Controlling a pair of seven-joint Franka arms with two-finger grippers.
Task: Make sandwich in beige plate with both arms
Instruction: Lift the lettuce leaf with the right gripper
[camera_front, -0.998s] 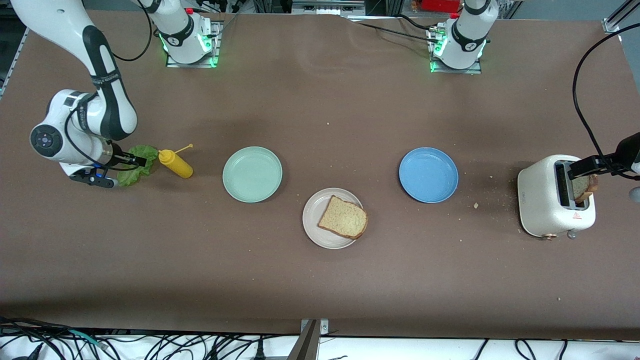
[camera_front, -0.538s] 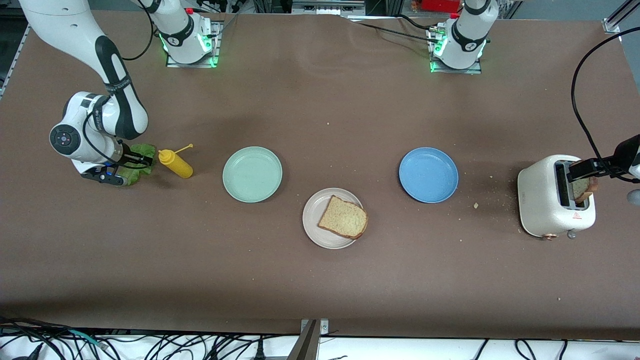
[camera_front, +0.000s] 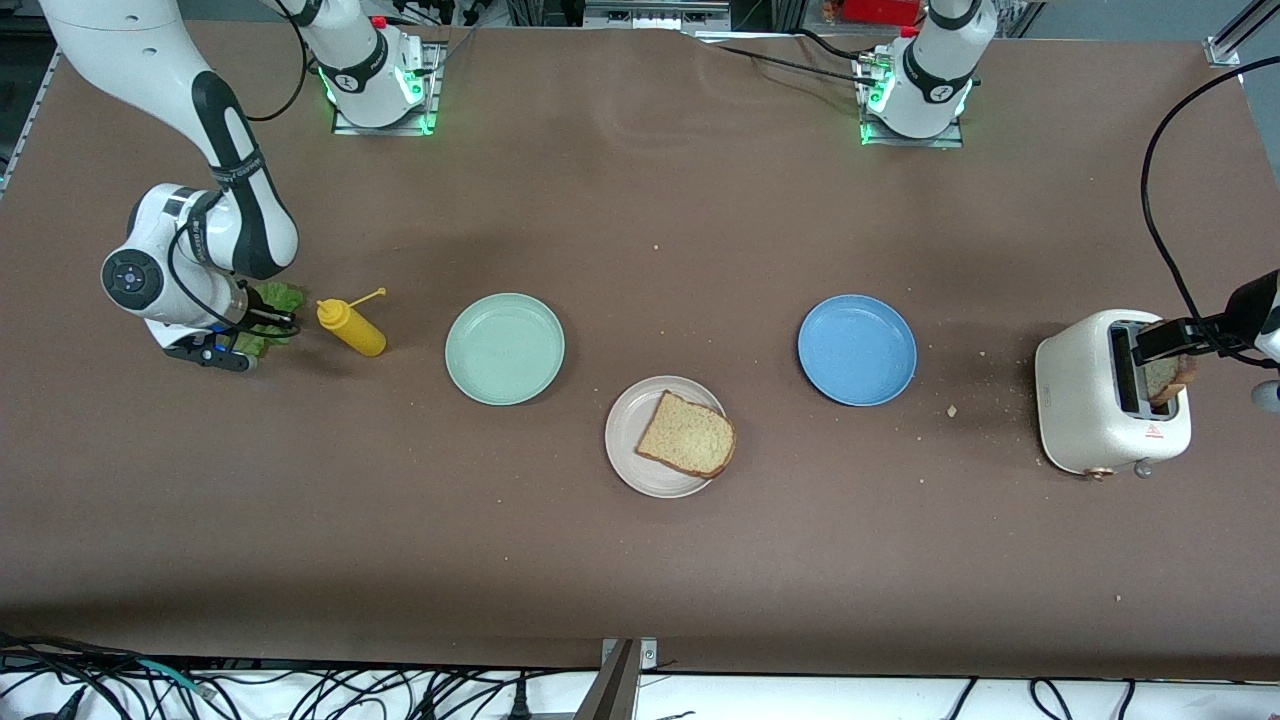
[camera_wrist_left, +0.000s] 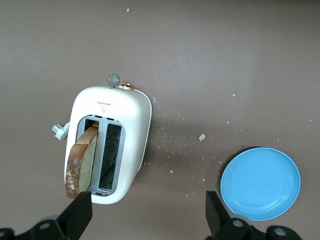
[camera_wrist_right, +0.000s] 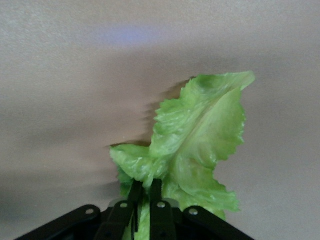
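The beige plate (camera_front: 628, 440) lies near the table's middle with one bread slice (camera_front: 688, 436) on it. A second bread slice (camera_front: 1169, 375) stands in a slot of the white toaster (camera_front: 1090, 400) at the left arm's end; the left wrist view shows the slice (camera_wrist_left: 82, 160) too. My left gripper (camera_front: 1165, 340) hovers over the toaster, open wide (camera_wrist_left: 147, 215), one finger by the slice. My right gripper (camera_front: 262, 325) is shut on the edge of the green lettuce leaf (camera_front: 275, 298) at the right arm's end, seen close in the right wrist view (camera_wrist_right: 200, 135).
A yellow squeeze bottle (camera_front: 352, 328) lies beside the lettuce. A mint green plate (camera_front: 505, 348) and a blue plate (camera_front: 857, 349) sit farther from the front camera than the beige plate, one toward each arm's end. Crumbs lie between the blue plate and the toaster.
My right arm shifted toward the squeeze bottle and its gripper has closed on the lettuce, which now looks bunched and smaller. My left gripper has barely moved.
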